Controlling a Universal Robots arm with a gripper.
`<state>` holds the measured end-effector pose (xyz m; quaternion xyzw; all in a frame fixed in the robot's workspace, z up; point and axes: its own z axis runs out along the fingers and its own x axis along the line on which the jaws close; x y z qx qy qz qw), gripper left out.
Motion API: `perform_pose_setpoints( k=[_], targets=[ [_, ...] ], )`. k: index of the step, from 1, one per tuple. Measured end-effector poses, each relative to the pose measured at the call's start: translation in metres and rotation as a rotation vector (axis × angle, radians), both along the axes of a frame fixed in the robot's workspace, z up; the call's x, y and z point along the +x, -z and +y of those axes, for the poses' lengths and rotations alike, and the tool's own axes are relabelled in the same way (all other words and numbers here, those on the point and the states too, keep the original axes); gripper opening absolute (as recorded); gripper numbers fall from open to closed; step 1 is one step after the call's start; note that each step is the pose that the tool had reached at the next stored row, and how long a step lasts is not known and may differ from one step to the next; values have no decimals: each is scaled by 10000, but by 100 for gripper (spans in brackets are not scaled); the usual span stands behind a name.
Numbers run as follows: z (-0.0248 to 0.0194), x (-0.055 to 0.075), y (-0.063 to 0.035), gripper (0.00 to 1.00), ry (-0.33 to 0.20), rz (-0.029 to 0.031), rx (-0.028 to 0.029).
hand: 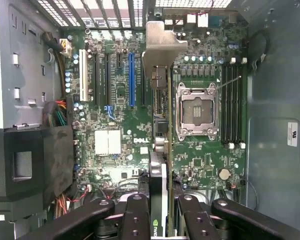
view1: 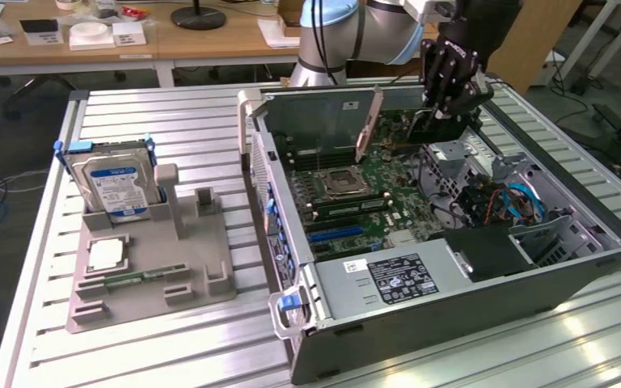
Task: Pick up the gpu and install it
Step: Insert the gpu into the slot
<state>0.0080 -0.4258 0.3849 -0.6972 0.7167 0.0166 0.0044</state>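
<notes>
The gpu hangs edge-down inside the open computer case, with my gripper shut on its top edge. Its long silver end bracket slants toward the case's rear wall. In the wrist view the gpu is seen edge-on, with the bracket at its far end and the dark heatsink between my fingers. My gripper holds the card over the green motherboard, between the blue slot and the CPU socket. I cannot tell whether the card touches a slot.
A grey fixture at the exterior view's left holds a hard drive, a memory stick and a chip. Inside the case are the power supply, a drive cage with blue cables, and a black shroud.
</notes>
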Motion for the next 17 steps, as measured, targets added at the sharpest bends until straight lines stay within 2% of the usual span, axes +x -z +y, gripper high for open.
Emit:
perform_pose_setpoints(
  k=[8,17],
  targets=[
    [0,-2,19,27,-1,-3,1],
    [-1,-21,56,27,-10,-54,-2]
  ],
)
